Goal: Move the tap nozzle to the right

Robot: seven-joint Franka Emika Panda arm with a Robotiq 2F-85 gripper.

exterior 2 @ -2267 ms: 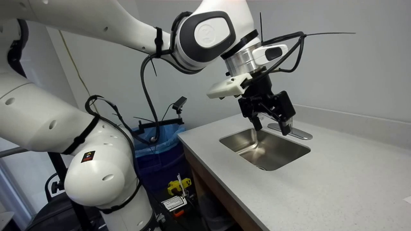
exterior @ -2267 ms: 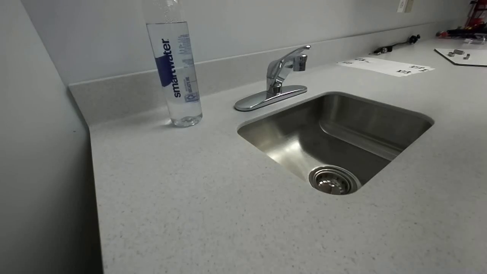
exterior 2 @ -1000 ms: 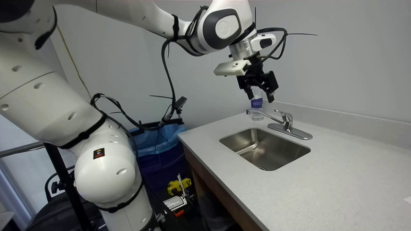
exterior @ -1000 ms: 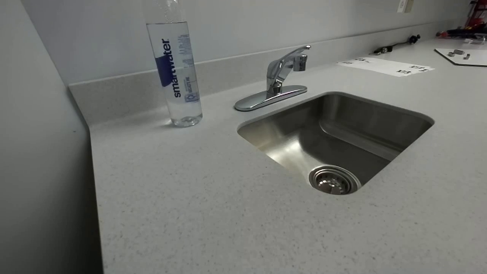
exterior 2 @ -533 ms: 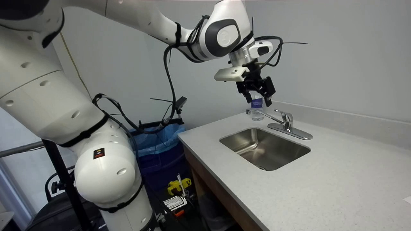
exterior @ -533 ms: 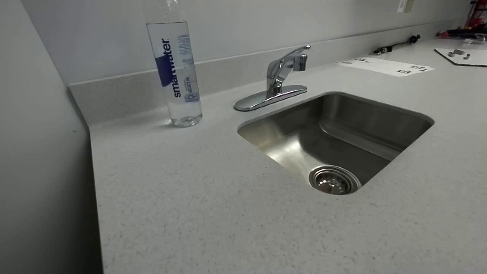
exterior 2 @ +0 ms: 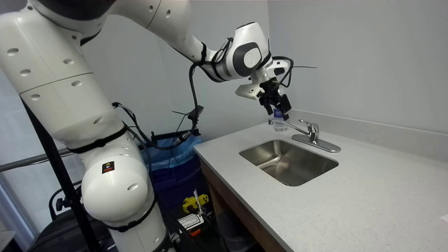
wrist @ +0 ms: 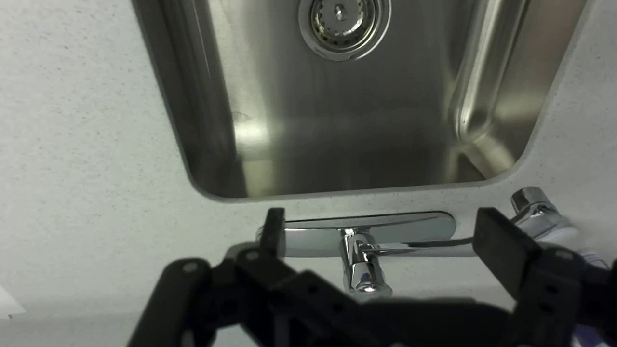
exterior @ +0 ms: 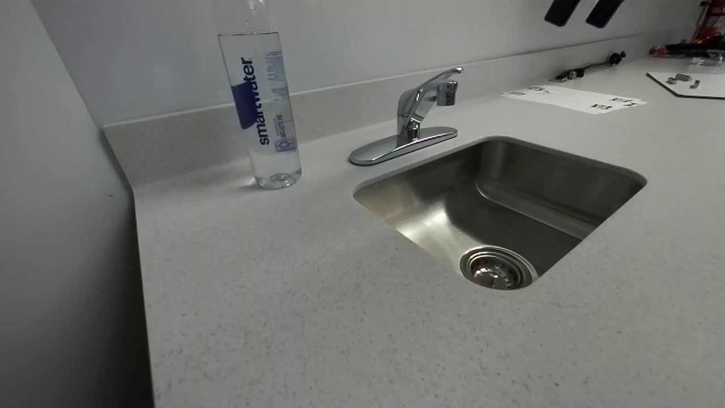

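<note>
The tap nozzle (exterior 2: pixel 291 126) is a slim chrome spout on an oval base plate. In the wrist view the tap nozzle (wrist: pixel 448 247) runs to the right from its body, its tip beyond my right-hand finger. In an exterior view the tap nozzle (exterior: pixel 446 94) points roughly toward the camera. My gripper (exterior 2: pixel 277 114) is open and empty, above the faucet and apart from it. Its fingers (wrist: pixel 381 221) stand wide; one overlaps the base plate's left end, the other part of the spout. The gripper (exterior: pixel 583 11) also shows at the top right of an exterior view.
A clear water bottle (exterior: pixel 261 113) stands near the faucet; the bottle (exterior 2: pixel 280 127) is partly behind my gripper. A steel sink (exterior 2: pixel 294 164) is set in the counter before the faucet. A wall with a low backsplash (exterior 2: pixel 364 125) runs behind. Paper sheets (exterior: pixel 572 100) lie farther along.
My gripper rose and moved deeper into the scene, then came lower toward the faucet. Its fingertips have entered the top right of an exterior view. The faucet and bottle have not moved.
</note>
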